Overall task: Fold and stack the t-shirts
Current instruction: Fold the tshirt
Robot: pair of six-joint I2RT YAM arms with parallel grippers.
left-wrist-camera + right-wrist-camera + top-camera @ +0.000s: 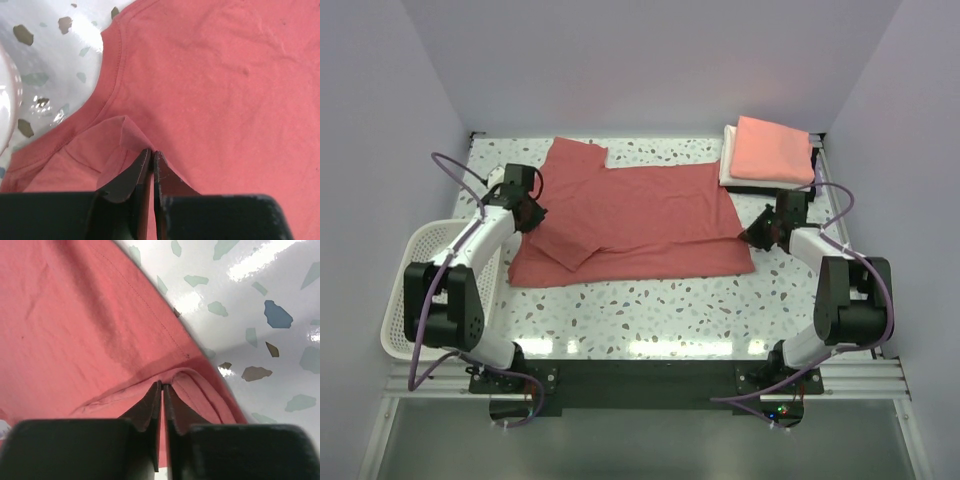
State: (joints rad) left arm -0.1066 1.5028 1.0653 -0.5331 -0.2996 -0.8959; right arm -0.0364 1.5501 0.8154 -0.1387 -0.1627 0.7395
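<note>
Brick-red t-shirt [640, 215] is lying flat in the middle of the desk [650, 310]. Its long axis runs left to right, collar end on the left and hem end on the right. My left jaws are pinched shut on a little tent of cloth just by the neckline [112, 65]. My right jaws are pinched on the hem [200, 385] at the right edge, so the shirt stretches between them. I'm guessing the next fold needs both ends moving together. Salmon-pink folded shirt [775, 148] sits on a white one [727, 165] far right, nearer my right jaws.
</note>
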